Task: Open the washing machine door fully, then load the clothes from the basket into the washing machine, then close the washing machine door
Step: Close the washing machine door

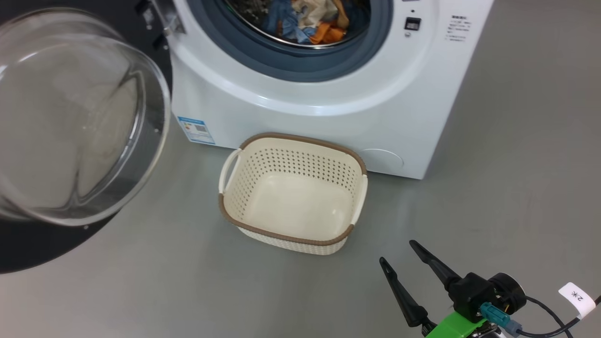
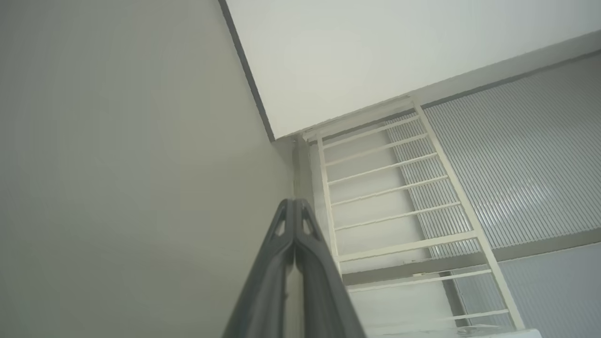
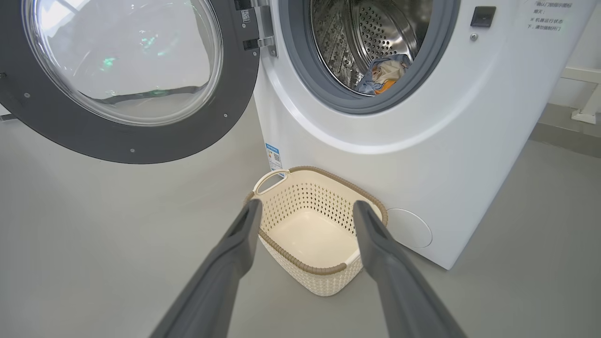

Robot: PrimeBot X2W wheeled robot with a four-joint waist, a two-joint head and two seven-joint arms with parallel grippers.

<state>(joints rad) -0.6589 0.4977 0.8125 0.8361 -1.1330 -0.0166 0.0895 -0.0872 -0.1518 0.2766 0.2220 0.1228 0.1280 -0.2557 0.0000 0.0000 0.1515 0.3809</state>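
Since the clothes [image 1: 305, 21] lie inside the washing machine [image 1: 328, 108] and the basket [image 1: 300, 139] just in front is empty, only the wide-open washing machine door [image 3: 141, 150] at the left seems to need closing, with the right pincer [image 1: 398, 251] wide open and empty and the left pincer [image 2: 294, 203] shut on nothing.

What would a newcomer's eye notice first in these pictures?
The washing machine door stands wide open at the left, its glass bowl bulging out. The clothes lie inside the washing machine, and the basket on the floor before it is empty. The right hand hovers open at lower right.
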